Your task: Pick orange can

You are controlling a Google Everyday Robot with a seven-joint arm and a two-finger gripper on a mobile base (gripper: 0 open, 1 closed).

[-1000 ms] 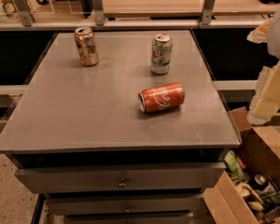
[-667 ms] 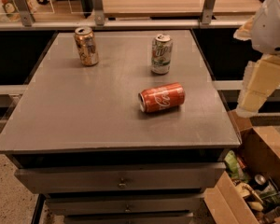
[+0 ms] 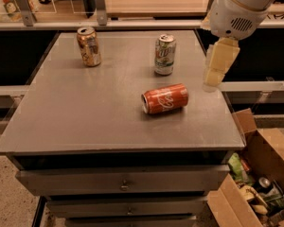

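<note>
The orange can [image 3: 89,46] stands upright at the far left of the grey table [image 3: 85,112]. It has a golden-orange body with pale markings and a silver top. My gripper [image 3: 214,78] hangs from the white arm over the table's right edge, far right of the orange can. It holds nothing that I can see.
A silver-white can with green markings [image 3: 164,54] stands upright at the far middle. A red can [image 3: 165,98] lies on its side near the centre right, just left of the gripper. An open cardboard box [image 3: 255,183] of items sits on the floor at the lower right. Drawers [image 3: 123,183] are below the tabletop.
The arm and gripper have swung in from the right edge, moving left and farther back, to hang over the table's right side. The cans have not moved.
</note>
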